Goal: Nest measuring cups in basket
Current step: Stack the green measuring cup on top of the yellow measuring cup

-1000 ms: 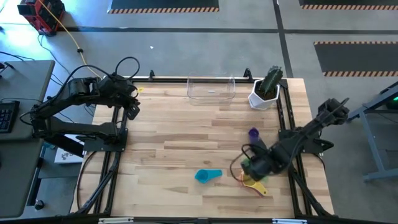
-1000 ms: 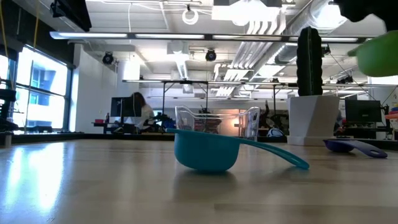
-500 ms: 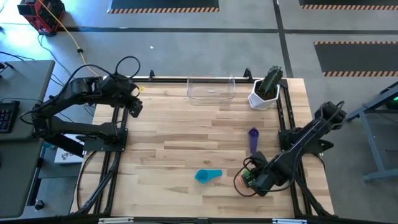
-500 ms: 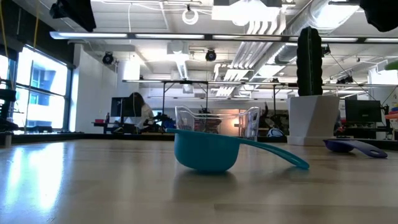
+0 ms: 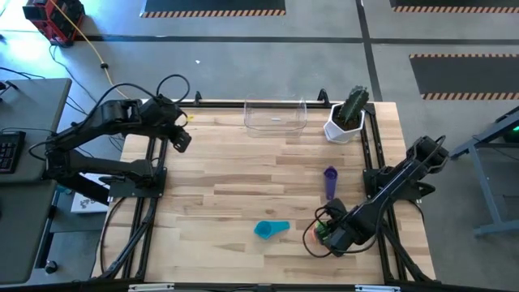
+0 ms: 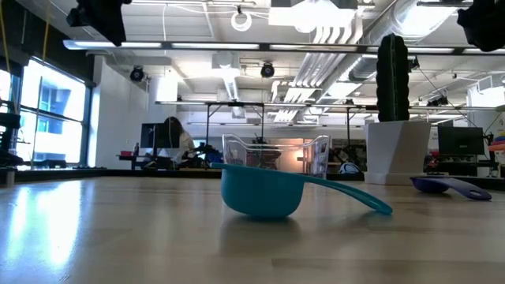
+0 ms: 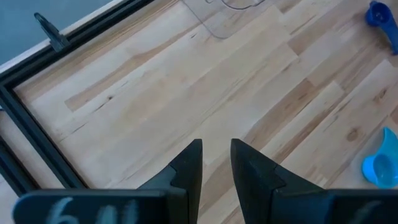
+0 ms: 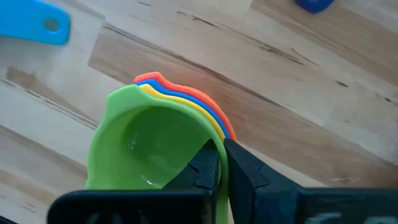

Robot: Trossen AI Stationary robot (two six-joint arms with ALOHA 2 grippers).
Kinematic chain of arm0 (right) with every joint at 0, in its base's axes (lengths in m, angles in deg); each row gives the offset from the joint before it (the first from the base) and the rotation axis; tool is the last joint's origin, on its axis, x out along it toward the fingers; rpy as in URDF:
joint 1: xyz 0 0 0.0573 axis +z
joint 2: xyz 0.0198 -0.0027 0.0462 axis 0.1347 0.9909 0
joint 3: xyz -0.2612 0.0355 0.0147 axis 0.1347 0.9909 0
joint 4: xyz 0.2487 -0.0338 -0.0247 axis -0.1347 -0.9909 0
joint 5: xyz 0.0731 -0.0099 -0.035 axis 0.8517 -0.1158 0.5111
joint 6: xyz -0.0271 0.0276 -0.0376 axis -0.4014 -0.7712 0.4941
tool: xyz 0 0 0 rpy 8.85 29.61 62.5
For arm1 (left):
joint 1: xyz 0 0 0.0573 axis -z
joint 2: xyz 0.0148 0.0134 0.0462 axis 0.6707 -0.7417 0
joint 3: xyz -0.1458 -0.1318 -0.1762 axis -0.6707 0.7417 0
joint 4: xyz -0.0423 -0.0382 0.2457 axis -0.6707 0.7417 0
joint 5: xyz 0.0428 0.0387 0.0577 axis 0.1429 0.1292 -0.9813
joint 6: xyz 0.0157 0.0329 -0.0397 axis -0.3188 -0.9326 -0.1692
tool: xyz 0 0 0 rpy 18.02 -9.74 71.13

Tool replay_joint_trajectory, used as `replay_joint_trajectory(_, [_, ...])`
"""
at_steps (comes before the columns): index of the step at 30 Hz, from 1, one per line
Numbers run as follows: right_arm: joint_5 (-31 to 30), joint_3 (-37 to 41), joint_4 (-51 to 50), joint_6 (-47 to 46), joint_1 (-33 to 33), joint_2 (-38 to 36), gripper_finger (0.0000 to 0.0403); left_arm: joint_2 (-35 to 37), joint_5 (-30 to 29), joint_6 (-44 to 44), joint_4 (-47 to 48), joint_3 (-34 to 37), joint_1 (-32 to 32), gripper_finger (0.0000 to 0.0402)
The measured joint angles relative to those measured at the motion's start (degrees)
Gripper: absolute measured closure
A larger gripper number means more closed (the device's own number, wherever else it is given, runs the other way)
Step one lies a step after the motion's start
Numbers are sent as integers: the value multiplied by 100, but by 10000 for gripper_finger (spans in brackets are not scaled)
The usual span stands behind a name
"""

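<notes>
Cactus pot (image 5: 347, 118) beside clear basket (image 5: 276, 116)

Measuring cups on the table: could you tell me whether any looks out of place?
The teal cup and purple cup lie loose on the table, apart from the stack in the right gripper; the basket holds none.

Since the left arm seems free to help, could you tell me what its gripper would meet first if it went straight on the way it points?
Probably bare table: the left gripper aims down at empty wood. The basket lies farther on; depth is unclear.
</notes>
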Motion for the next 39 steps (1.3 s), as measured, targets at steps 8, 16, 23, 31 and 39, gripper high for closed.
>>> replay_joint_trajectory(8, [5, -7, 0, 125, 0, 2, 356, -119, 2, -4, 2, 0, 0, 326])
replay_joint_trajectory(16, [41, -7, 22, 34, 0, 2, 319, -177, 20, -7, 2, 0, 0, 326])
replay_joint_trajectory(23, [339, -11, -16, -76, 2, -25, 304, -177, 22, -13, 4, 0, 0, 326])
replay_joint_trajectory(31, [134, -15, -471, -338, 60, -354, 304, -177, 22, -13, 4, 0, 0, 326])
replay_joint_trajectory(39, [337, 133, -731, -935, 590, -348, 304, -175, 22, -13, 3, 0, 0, 326])
